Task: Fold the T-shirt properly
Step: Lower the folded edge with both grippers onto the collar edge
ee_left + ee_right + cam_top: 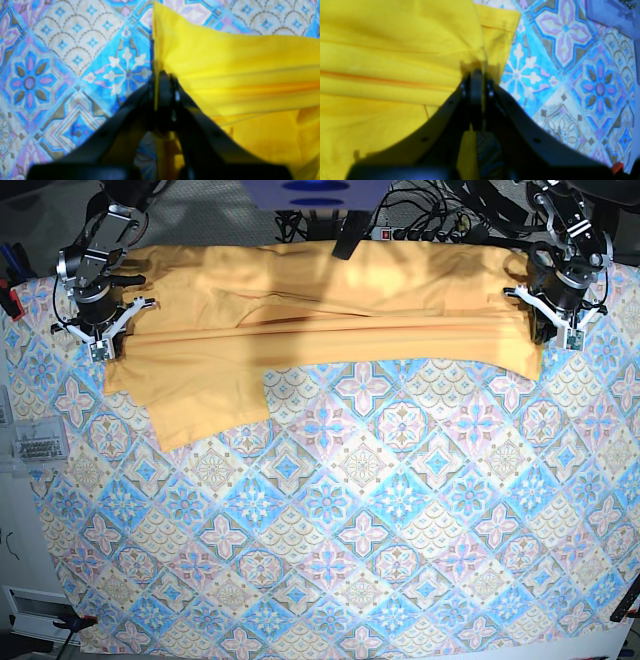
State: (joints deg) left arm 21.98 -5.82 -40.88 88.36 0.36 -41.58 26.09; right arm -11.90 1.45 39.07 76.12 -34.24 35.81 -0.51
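The yellow-orange T-shirt (pixel 320 310) lies stretched across the far part of the table, with a long fold running side to side and one short sleeve (pixel 205 408) hanging toward the front on the left. At the right end in the base view, my left gripper (pixel 553 330) is shut on the shirt's edge; its wrist view shows the cloth (pixel 237 75) pinched at the closed gripper tip (pixel 163 77). My right gripper (pixel 103 340) is shut on the shirt's left end, where yellow cloth (pixel 395 62) is caught in the closed right gripper (pixel 476 75).
The blue-pink patterned tablecloth (pixel 350 530) covers the table in front of the shirt. Cables and a dark box (pixel 320 192) sit behind the far edge. A clear box (pixel 30 445) stands off the left edge.
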